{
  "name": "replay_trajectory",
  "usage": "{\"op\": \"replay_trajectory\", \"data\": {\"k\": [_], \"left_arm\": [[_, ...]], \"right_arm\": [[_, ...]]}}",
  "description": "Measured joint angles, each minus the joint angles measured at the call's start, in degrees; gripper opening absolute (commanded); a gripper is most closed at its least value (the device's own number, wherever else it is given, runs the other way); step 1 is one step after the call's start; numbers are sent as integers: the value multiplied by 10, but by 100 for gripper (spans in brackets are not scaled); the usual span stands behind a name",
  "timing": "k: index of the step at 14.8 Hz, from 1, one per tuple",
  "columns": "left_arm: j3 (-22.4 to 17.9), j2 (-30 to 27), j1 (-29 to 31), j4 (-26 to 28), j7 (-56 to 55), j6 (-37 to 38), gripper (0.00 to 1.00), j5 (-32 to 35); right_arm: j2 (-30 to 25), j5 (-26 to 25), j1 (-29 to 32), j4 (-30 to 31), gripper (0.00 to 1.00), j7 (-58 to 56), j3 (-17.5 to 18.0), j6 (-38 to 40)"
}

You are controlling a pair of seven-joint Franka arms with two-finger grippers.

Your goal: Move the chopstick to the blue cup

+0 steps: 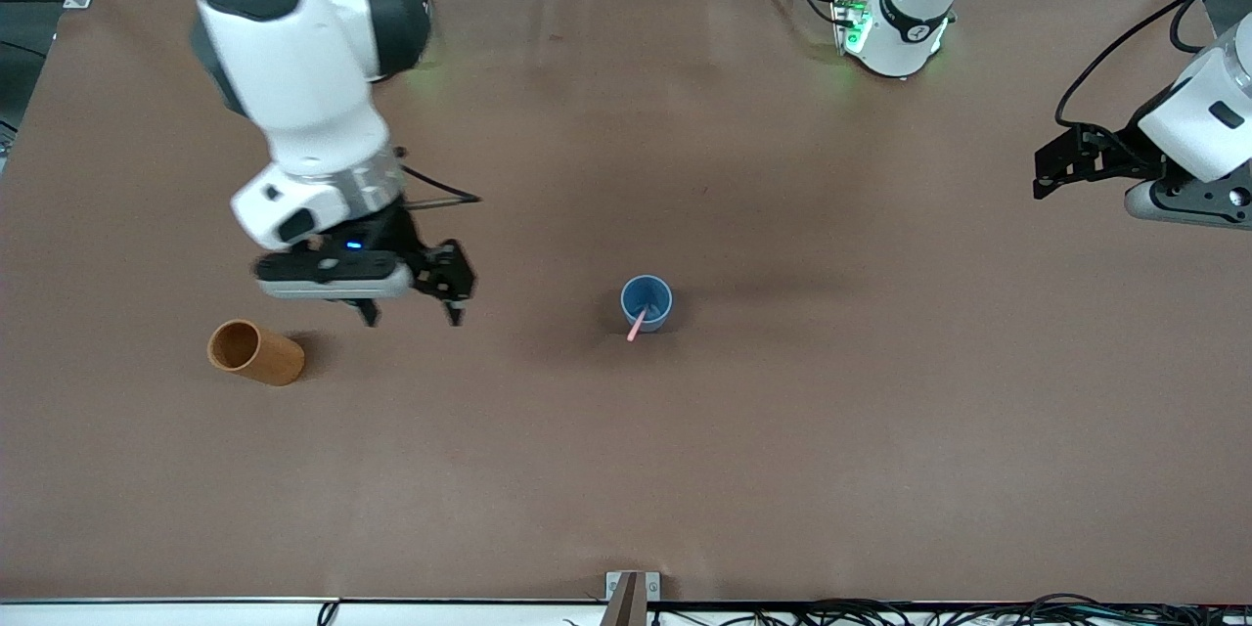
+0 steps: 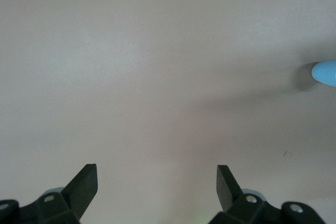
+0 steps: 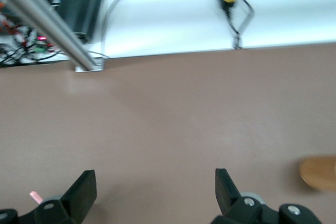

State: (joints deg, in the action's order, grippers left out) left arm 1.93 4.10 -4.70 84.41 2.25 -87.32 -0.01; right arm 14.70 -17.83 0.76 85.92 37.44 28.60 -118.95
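Note:
The blue cup [image 1: 647, 301] stands upright near the middle of the table. The pale pink chopstick [image 1: 636, 325] leans in it, with its upper end sticking out over the rim toward the front camera. My right gripper [image 1: 413, 318] is open and empty, over bare table between the brown cup and the blue cup. Its wrist view shows the open fingers [image 3: 156, 179] and the chopstick's tip [image 3: 35, 196]. My left gripper [image 1: 1051, 171] waits open and empty over the left arm's end of the table. Its wrist view shows the open fingers [image 2: 157, 174] and a sliver of the blue cup [image 2: 325, 73].
An orange-brown wooden cylinder cup [image 1: 256, 352] stands upright toward the right arm's end of the table, beside my right gripper; it also shows in the right wrist view [image 3: 319, 173]. A metal bracket [image 1: 631, 592] sits at the table's front edge.

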Motion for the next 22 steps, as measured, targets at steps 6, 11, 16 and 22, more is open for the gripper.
{"op": "replay_trajectory", "data": {"k": [6,11,16,22], "left_arm": [[2,1,-7,-1,-33,0,100,0],[10,3,-12,-1,-46,0,100,0],[13,5,-12,-1,-48,0,100,0],[13,5,-12,-1,-48,0,100,0]], "right_arm": [[-112,105,26,0,100,-163,-96,190],[-185,154,-1,7,100,-270,-202,325],[-190,165,-21,14,100,-304,-281,341],[-169,165,-25,8,100,-303,-290,335]]}}
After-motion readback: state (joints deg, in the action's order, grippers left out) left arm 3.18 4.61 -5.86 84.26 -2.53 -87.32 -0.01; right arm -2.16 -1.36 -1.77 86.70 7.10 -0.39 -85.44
